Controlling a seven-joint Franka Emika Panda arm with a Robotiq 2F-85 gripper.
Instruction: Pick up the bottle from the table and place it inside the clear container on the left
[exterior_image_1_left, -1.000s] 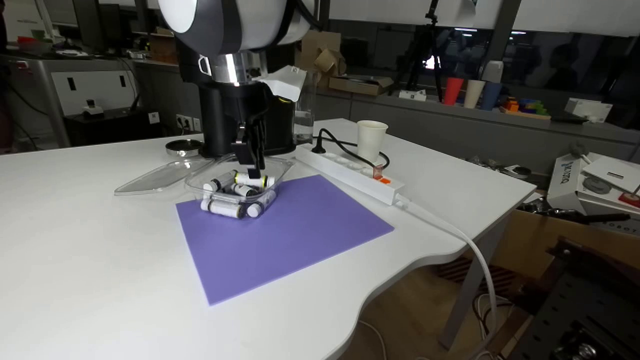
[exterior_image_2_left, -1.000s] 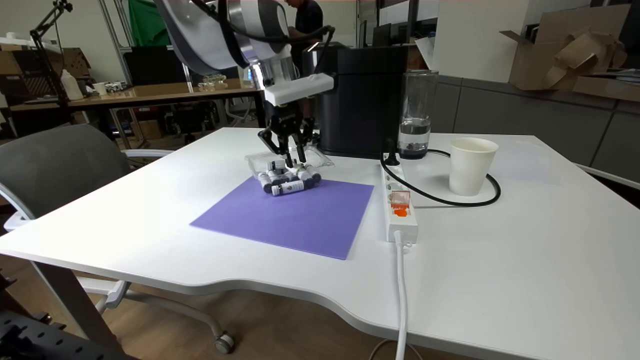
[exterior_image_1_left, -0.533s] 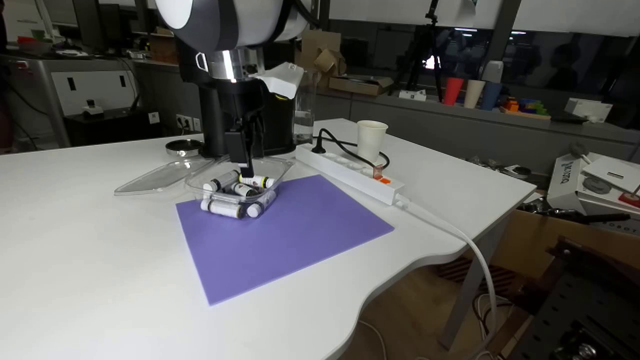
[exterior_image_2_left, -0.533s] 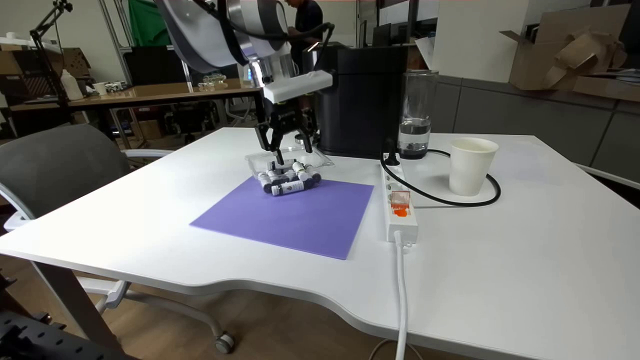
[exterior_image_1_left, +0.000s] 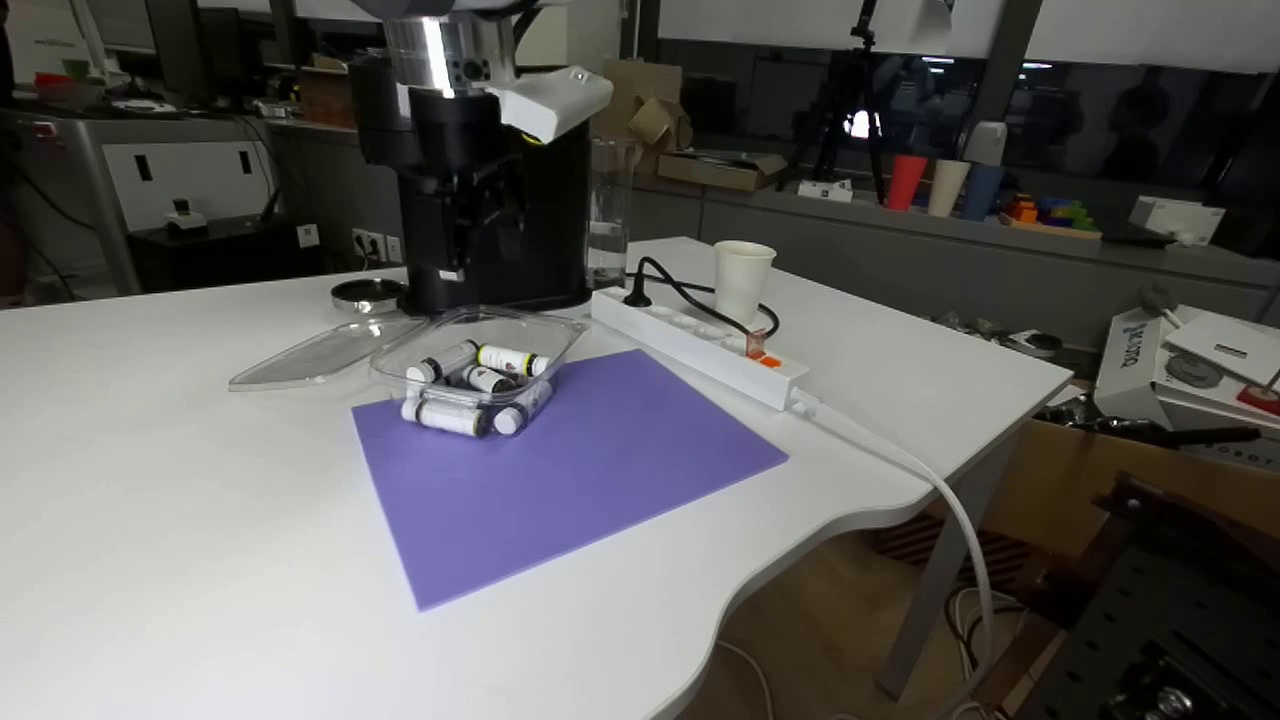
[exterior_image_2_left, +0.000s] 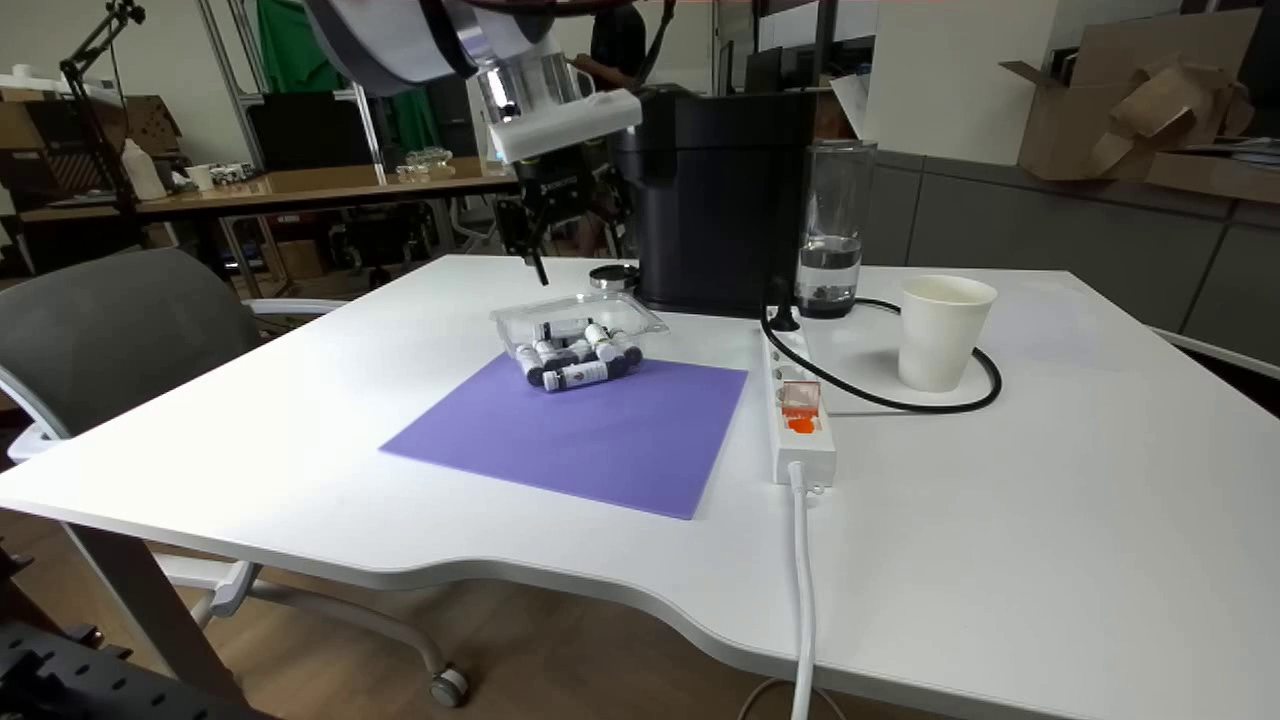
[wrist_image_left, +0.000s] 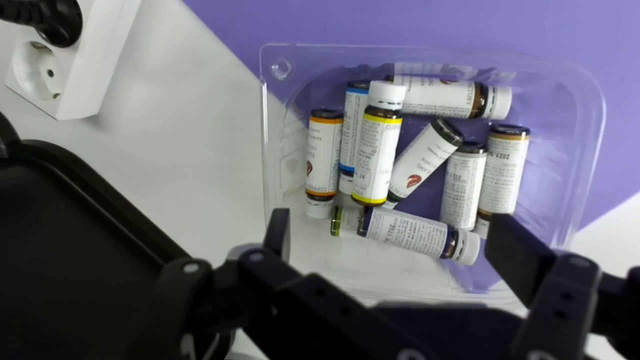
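Observation:
Several small white-labelled bottles lie heaped in the clear container (wrist_image_left: 592, 165). One bottle (wrist_image_left: 377, 156) with yellow bands rests on top of others, its white cap toward the upper edge of the wrist view; the same yellow-banded bottle shows in an exterior view (exterior_image_1_left: 508, 361). My gripper (wrist_image_left: 395, 245) hovers above the container with its fingers spread wide and nothing held between them. In the wrist view another bottle (wrist_image_left: 410, 234) appears in the gap, but it lies lower down in the container. No bottle is seen on the table outside the container.
The container sits partly on a purple mat (exterior_image_1_left: 600, 470). Beside it are a clear lid (exterior_image_1_left: 325, 355) and a round metal dish (exterior_image_1_left: 368, 295). A tall black bin (exterior_image_2_left: 715, 210), a glass with water (exterior_image_2_left: 830, 240), a power strip (exterior_image_2_left: 798, 400) and a paper cup (exterior_image_2_left: 942, 330) stand nearby.
My gripper has opened and let go of the yellow-banded bottle, which stays in the container on the heap. The arm has risen away from it.

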